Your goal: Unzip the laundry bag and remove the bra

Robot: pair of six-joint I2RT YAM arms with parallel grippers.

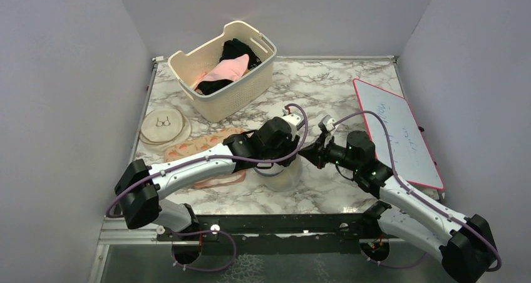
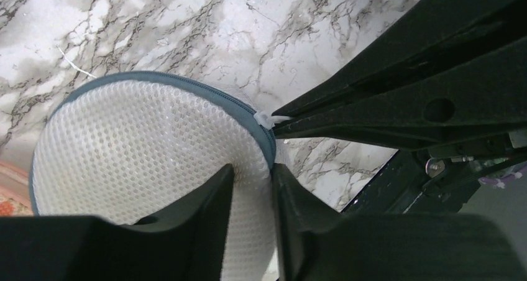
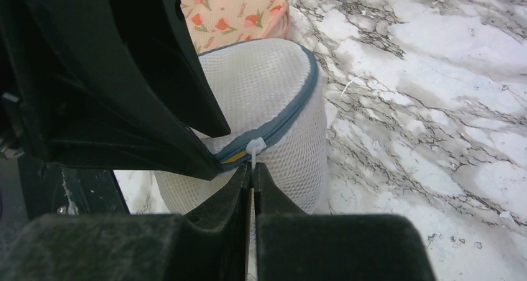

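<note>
The laundry bag is a white mesh drum with a blue-grey zip rim, standing near the table's front middle. My left gripper is closing on a fold of the bag's mesh just below the rim. My right gripper is shut on the white zip pull at the bag's rim. A short yellow slit shows in the zip beside the pull. In the top view the left gripper and the right gripper meet over the bag. No bra is visible at the bag.
A flat peach patterned pouch lies left of the bag and shows in the right wrist view. A cream disc with a bra drawing lies at far left. A cream basket with pink and black garments stands behind. A whiteboard lies at right.
</note>
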